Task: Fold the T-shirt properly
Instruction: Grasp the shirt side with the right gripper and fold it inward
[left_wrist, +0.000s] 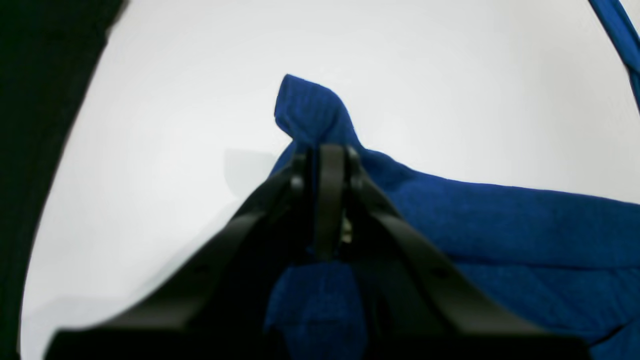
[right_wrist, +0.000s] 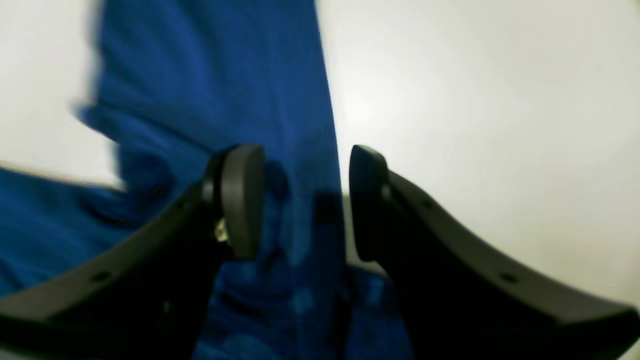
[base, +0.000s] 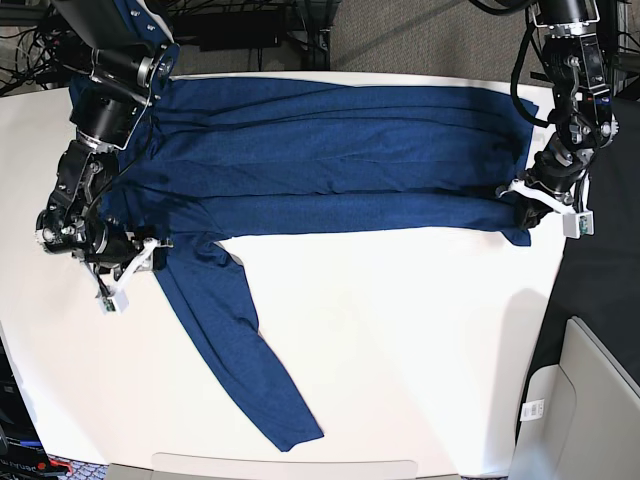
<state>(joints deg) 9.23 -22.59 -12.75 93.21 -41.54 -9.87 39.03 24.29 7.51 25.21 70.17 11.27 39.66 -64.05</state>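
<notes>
While the T-shirt (base: 330, 160) lies spread across the far half of the white worktop (base: 400, 340), body folded lengthwise into a long band and one sleeve trailing toward the near edge, the two hands are doing different things. The left hand (left_wrist: 327, 165), over at the right end of the band, is pinched tight on a little peak of the blue fabric, so that corner is definitely held. The right hand (right_wrist: 302, 200), at the left end near where the sleeve branches off, has its jaws standing wide apart with cloth lying under and between them but nothing gripped, as far as I can see.

My read: we're mid-fold, one lengthwise fold laid down and the loose sleeve not dealt with yet. Next up probably means the right hand getting a fresh grip, maybe on that sleeve, to bring it onto the body. Thin knit like this bunches easily, so a clean pinch matters.
</notes>
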